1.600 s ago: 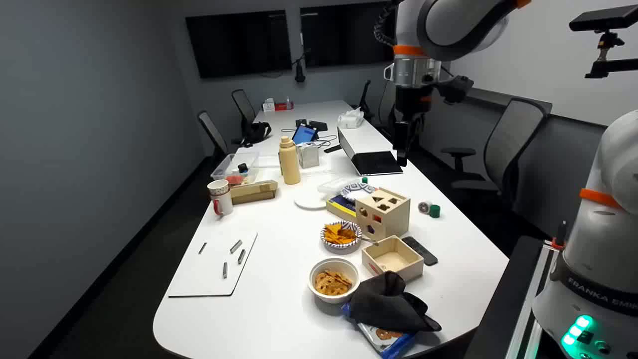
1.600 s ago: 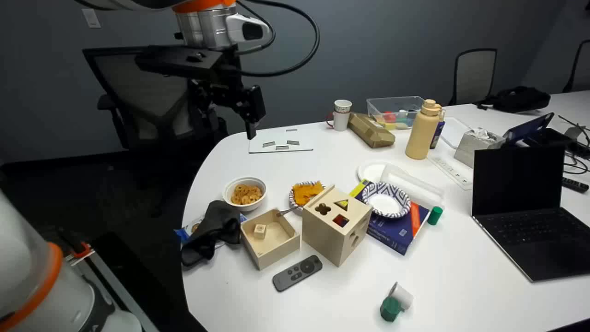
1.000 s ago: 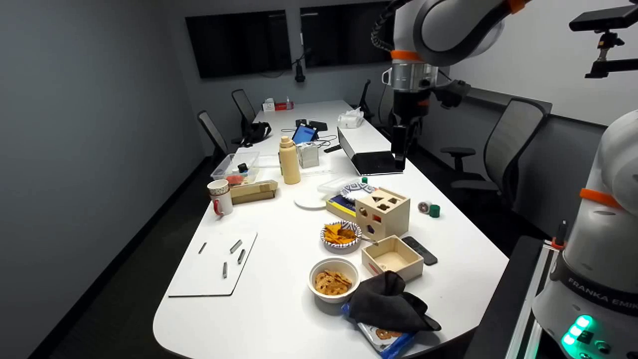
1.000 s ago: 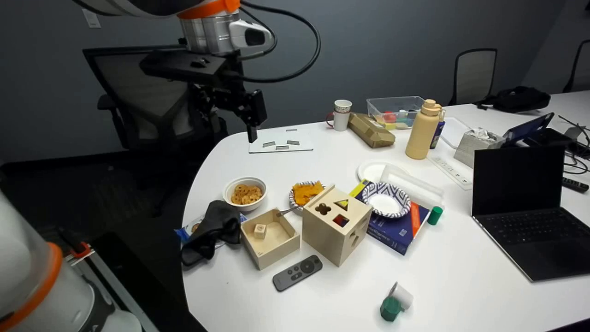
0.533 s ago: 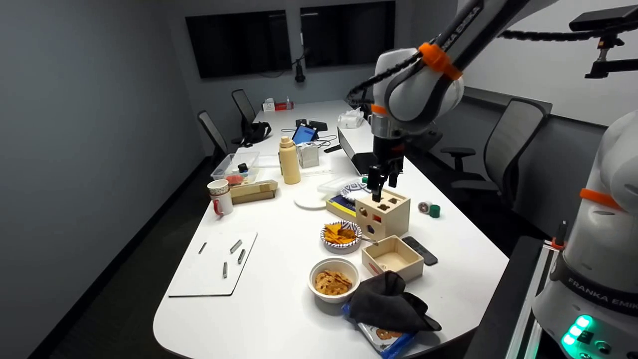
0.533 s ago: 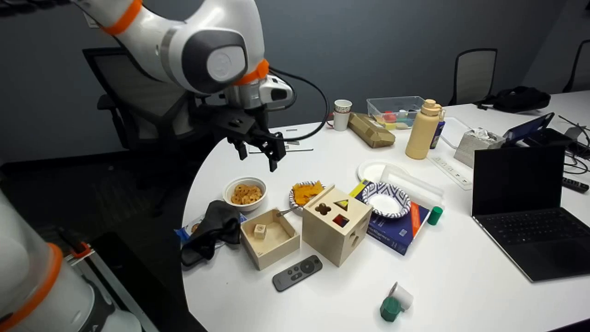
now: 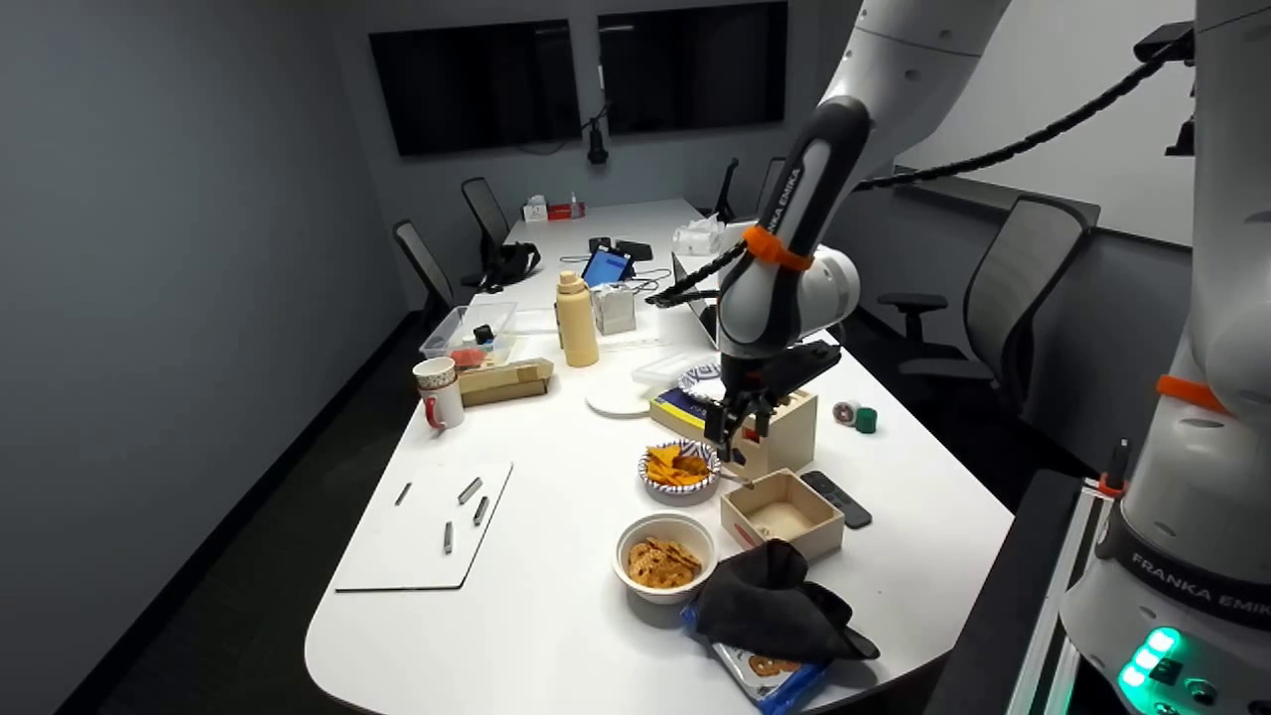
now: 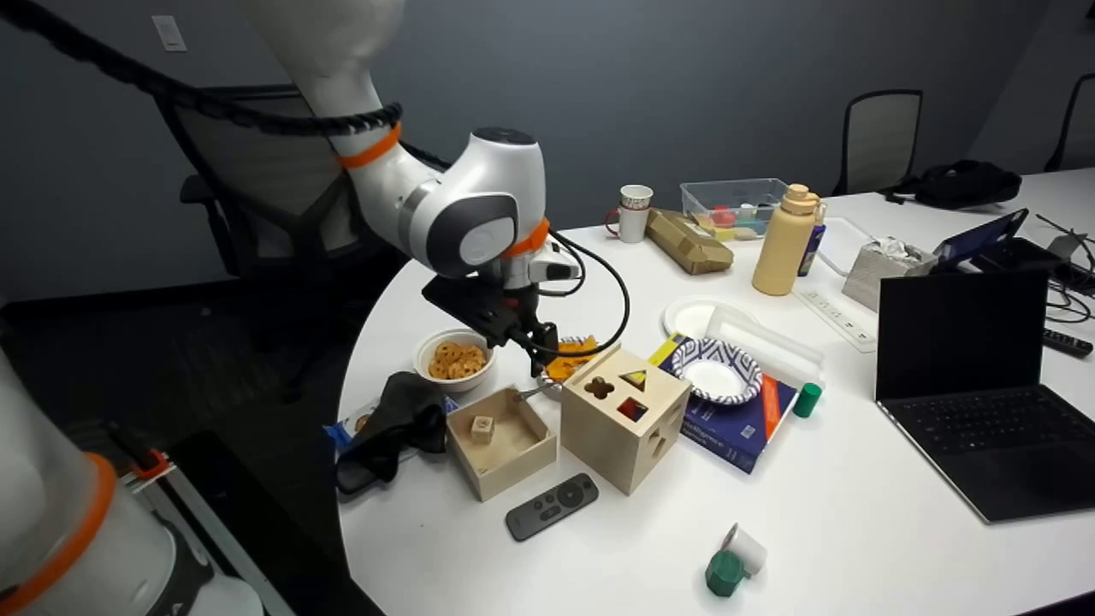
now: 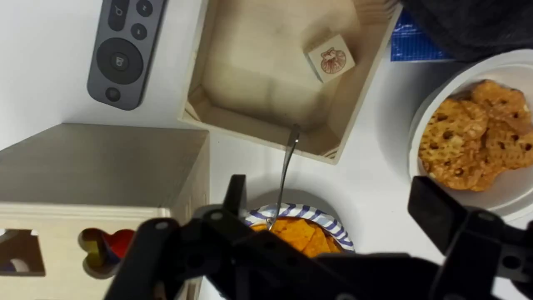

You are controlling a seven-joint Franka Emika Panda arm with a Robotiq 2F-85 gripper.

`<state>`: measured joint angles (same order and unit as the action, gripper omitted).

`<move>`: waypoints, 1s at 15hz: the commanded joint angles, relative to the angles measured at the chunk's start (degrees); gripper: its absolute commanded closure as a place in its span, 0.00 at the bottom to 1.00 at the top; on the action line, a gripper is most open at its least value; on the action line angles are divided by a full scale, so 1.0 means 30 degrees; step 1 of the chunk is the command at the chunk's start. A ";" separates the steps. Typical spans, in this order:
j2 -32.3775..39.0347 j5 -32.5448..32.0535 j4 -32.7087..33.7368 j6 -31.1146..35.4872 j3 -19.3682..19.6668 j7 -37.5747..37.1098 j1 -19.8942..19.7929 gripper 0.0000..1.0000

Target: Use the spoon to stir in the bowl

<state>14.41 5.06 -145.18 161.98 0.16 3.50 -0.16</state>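
I hold the gripper above the table, its fingers spread wide and pointing down, close over the patterned paper bowl of orange tortilla chips. In the wrist view my gripper hides part of that bowl.

The spoon leans on the bowl's blue-and-white rim, one end out of my sight at the chips, the handle slanting toward the open wooden box. From above, the handle's tip overlaps the box's edge; whether it touches, I can't judge from here. In the same view the handle shows between my fingers, nearer the one on the side of the wooden shape sorter.

A small wooden block with a reddish-brown print sits inside the open box. A grey remote lies near both wooden pieces. The white bowl of pretzel crisps stands near the box, next to a black cloth lying over a blue package.
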 commanded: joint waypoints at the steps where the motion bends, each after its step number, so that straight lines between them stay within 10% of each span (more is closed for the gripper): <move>1: 0.3038 0.0974 0.2287 0.0656 -0.0816 0.0140 -0.0833 0.00; 9: 0.5749 0.0997 0.4122 0.0764 -0.1067 -0.0982 -0.1027 0.00; 10: 0.5857 0.0976 0.4159 0.0822 -0.0981 -0.1222 -0.0938 0.24; 15: 0.5883 0.0953 0.3982 0.1178 -0.0916 -0.1987 -0.0694 0.56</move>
<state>31.74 7.31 -133.32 164.12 -2.52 -0.68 -2.78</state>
